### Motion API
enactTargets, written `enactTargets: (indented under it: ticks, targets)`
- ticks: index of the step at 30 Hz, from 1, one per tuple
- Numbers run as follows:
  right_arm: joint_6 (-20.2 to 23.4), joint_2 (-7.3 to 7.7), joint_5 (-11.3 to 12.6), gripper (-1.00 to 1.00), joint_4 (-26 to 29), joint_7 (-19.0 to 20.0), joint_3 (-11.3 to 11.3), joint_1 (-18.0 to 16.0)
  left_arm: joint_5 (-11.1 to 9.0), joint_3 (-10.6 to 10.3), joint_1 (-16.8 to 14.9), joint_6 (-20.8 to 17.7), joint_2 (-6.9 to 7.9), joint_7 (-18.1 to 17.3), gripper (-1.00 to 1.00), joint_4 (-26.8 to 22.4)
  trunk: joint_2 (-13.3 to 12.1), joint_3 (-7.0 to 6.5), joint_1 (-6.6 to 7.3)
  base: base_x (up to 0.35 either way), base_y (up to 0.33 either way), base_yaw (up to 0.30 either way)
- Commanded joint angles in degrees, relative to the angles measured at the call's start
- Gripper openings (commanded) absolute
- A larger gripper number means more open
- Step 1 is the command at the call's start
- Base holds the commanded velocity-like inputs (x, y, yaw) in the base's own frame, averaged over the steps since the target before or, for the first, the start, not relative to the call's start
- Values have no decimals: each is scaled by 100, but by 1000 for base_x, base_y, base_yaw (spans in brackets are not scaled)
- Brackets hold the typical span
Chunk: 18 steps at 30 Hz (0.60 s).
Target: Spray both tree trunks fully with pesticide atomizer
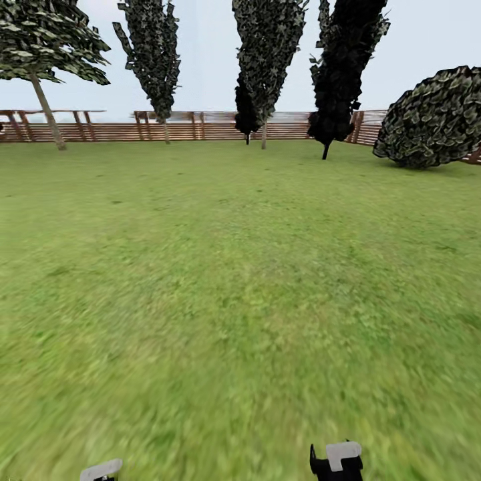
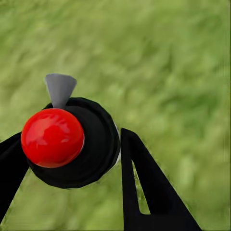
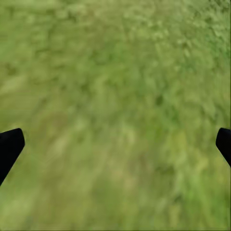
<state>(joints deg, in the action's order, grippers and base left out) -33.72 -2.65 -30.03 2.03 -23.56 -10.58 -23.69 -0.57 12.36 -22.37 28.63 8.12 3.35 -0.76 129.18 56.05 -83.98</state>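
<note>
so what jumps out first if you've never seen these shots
The glossy red ball top of the atomizer, sitting between the left claw's black fingers over blurry grass. Then the wide green lawn in the head view, with dark slim trees and a round bush along the brown slat fence at the back.

Atomizer (image 2: 72, 144): black round body, glossy red ball cap, grey cone nozzle; sits between left gripper (image 2: 72, 159) fingers, held above grass. Lawn (image 1: 240, 287): wide, blurry green, ringed by brown slat fence (image 1: 187, 127). Thick-trunked tree (image 1: 47, 100) far left by fence, leaning.
</note>
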Motion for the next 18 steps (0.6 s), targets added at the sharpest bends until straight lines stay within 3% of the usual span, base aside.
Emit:
enactTargets:
  ticks: [1,7,13,18]
  targets:
    - [-12,-1,-63,100,-7,-33,-41,-3,-5,3,-4,14,-2,8,-100,5,2,8,-1,171,308,282]
    - [-13,-5,-63,100,-9,-34,-41,-4,-7,7,-4,13,3,8,-100,5,2,28,-1,157,306,282]
    - [-12,-2,-64,100,-9,-33,-41,-4,-14,3,-4,11,-3,8,-100,5,2,48,-1,16,300,282]
    - [-12,-3,-63,100,-9,-34,-41,-4,-6,3,-4,11,-3,8,-100,5,2,64,-1,0,59,282]
